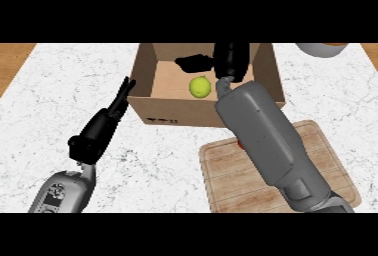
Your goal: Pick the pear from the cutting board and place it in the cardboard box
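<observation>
Looking down from the head view, we see a white marbled counter (162,165) with a cardboard box (177,112) at twelve o'clock and a wooden cutting board (229,175) at five o'clock.

1. Box. We note that its top is open and its near wall faces us, carrying a small dark print at its lower left. Its near right corner lies just beside the board's far edge.

2. Pear. We find the yellow-green pear (200,87) on the floor of the box, near the middle, toward the near wall. It touches neither hand. The right hand's black fingers are over the box floor at eleven o'clock from it.

3. Right hand. We see the right hand (231,62) over the box interior, at one o'clock from the pear, with its grey forearm (266,140) running back across the board toward five o'clock. The fingers are straight and point toward nine o'clock; the hand is open and holds nothing.

4. Left hand. We see the left hand (100,132) over the counter at nine o'clock, outside the box. Its fingers are straight and point toward one o'clock, the tips just beside the box's left near corner. It is open and empty.

5. Other items. We note a small red object (241,145) on the board, mostly hidden by the right forearm; we cannot tell what it is. A grey round item (322,49) shows at one o'clock, cut by the edge.
</observation>
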Available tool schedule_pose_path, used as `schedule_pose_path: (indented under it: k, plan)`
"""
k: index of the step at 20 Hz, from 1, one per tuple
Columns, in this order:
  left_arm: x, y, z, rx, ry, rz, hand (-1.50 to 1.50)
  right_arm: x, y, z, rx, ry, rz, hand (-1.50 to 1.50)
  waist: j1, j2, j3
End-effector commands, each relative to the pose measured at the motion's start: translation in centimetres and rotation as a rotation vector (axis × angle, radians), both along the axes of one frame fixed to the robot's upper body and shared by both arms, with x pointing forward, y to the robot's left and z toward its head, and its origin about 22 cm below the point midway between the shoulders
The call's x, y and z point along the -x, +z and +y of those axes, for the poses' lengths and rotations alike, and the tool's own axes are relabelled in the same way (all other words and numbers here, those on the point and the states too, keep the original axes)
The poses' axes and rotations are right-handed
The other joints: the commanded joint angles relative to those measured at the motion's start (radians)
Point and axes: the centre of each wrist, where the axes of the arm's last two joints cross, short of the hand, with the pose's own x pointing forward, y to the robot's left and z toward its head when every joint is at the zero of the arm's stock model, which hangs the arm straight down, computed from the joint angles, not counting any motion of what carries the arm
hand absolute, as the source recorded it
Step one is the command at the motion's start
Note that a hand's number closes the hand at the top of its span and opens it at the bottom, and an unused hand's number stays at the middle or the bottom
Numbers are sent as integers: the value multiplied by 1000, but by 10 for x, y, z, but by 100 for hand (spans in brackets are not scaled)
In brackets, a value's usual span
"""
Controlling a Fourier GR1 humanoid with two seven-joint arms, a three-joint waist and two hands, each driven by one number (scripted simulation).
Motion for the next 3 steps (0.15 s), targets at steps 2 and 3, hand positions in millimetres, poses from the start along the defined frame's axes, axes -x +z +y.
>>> schedule_pose_path:
  k: [2, 3]
  plan:
    - [-5, -4, 6, -6, 5, 45, 0, 8, -8, -34, -243, -14, -125, -150, -24, 1, -2]
    - [8, 1, 4, -8, -1, 71, 0, 1, 16, -47, -265, -28, -144, -150, -16, -4, -3]
